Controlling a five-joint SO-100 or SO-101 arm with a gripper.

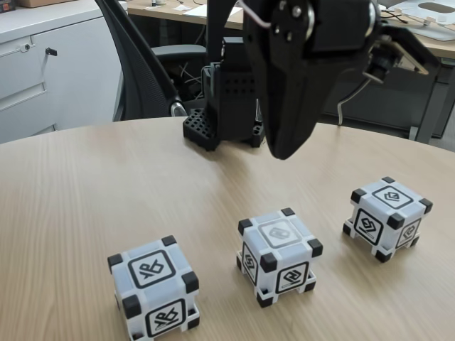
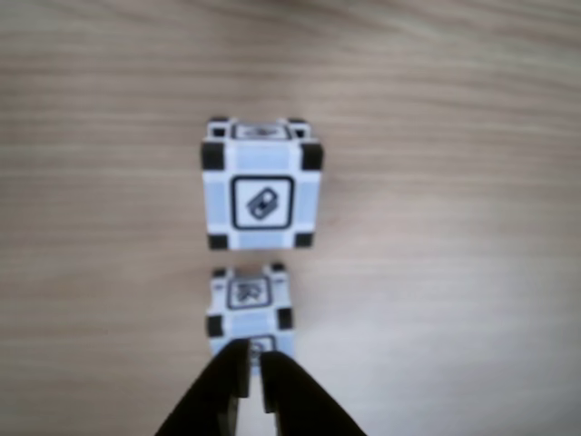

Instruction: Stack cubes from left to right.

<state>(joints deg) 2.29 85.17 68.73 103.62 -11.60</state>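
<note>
Cubes: three alike, white with black corner blocks and a black-framed glyph on each face, standing apart from one another in a loose row on the wooden surface (image 1: 106,185).
Left cube (image 1: 154,286): nearest the camera in the fixed view, at the lower left, upright, a looped glyph on its top and front faces.
Middle cube (image 1: 279,255): upright on the surface, just right of centre in the fixed view, its top glyph faint and grey.
Right cube (image 1: 387,217): farthest right in the fixed view, upright, turned a little so that one corner faces the camera.
Pincer (image 1: 286,149): black, hanging in the air above the surface, behind the middle cube in the fixed view, its tip pointing down; it touches no cube.
Pincer opening: in the other view the two black fingers (image 2: 300,404) rise from the bottom edge with only a thin slit between their tips, so it is all but clenched and holds nothing.
Pincer against the cubes: in the other view its tips (image 2: 253,359) overlap the lower edge of the nearer cube (image 2: 250,307); a second cube (image 2: 261,184) lies beyond it, a strip of bare surface between the two.
Arm base (image 1: 224,114): black, standing at the far edge of the surface.
Background: an office chair (image 1: 146,71) and white cabinets (image 1: 50,64) behind the surface.
</note>
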